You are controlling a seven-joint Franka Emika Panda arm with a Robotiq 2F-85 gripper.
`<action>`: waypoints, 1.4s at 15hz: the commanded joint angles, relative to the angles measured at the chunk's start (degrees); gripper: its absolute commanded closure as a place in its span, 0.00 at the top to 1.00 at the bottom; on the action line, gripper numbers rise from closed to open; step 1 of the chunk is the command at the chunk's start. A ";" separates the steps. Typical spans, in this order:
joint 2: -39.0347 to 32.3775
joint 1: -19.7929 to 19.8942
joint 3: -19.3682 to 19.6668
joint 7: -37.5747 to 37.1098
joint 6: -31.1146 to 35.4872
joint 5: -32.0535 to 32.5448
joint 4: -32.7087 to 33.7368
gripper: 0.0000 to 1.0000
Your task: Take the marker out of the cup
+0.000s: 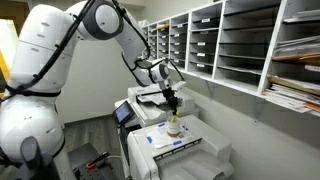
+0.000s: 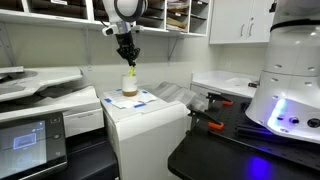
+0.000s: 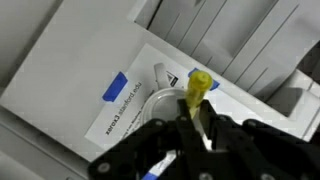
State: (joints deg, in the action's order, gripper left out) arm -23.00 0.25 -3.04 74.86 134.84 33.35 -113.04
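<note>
A small pale cream-yellow cup [image 1: 173, 127] stands on top of the white printer [image 1: 190, 152], on a sheet of paper; it also shows in the other exterior view [image 2: 130, 87] and in the wrist view [image 3: 160, 103]. A yellow marker [image 3: 197, 88] sticks up above the cup. My gripper [image 3: 196, 112] hangs directly over the cup and is shut on the marker, with its fingers pinching the yellow barrel. In both exterior views the gripper [image 1: 172, 103] [image 2: 129, 58] sits just above the cup, and the marker [image 2: 131, 71] shows between them.
A white sheet with blue marks [image 3: 115, 90] lies under the cup on the printer top. A second printer [image 2: 40, 85] stands beside it. Wall shelves with paper trays [image 1: 240, 45] run behind. A dark table with tools [image 2: 225, 125] lies to one side.
</note>
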 commanded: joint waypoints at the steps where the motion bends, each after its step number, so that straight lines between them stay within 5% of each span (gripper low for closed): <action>1: 5.82 1.14 -0.62 -0.63 3.52 -2.89 -5.79 0.05; 11: 16.90 2.38 -2.38 13.44 -3.77 -31.42 -13.92 0.05; 17: 10.73 2.84 -1.76 16.17 -6.64 -45.23 -11.80 0.05; 21: 4.05 3.79 -1.77 13.77 -1.52 -45.49 -9.63 0.05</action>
State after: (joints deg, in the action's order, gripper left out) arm -14.99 3.39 -4.58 89.82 131.34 -11.24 -125.52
